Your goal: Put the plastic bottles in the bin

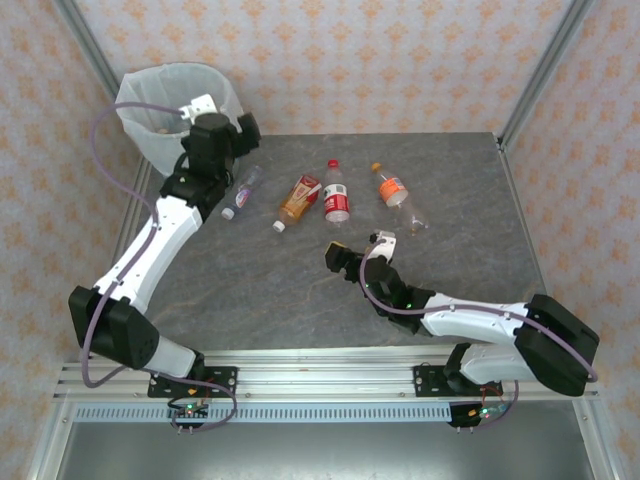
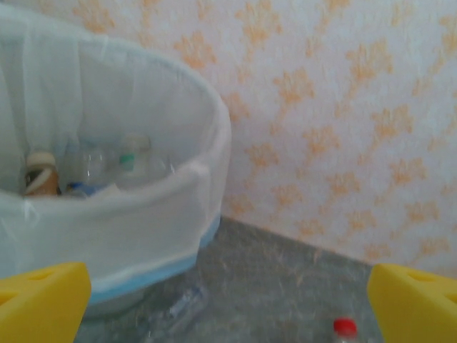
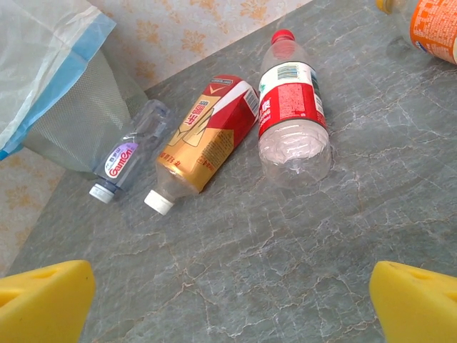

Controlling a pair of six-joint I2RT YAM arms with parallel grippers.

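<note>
Right hand [image 1: 358, 248] is held wide open and empty above the tabletop [image 1: 260, 290]. Four plastic bottles [image 1: 336, 192] are laid on their sides beyond it. Left hand [image 1: 222, 115], likewise wide and empty, is positioned at the bin [image 1: 145, 135], with further bottles [image 2: 132, 161] inside.

Lab booth: wallpapered walls [image 1: 350, 60], railed table [image 1: 300, 290]

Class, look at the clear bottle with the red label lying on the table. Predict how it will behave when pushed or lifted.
The red-label bottle lies on its side, so a sideways push would probably roll it. It looks empty, so likely light for its size. Its clear wall looks dented near the base, so a squeeze may buckle it.
</note>
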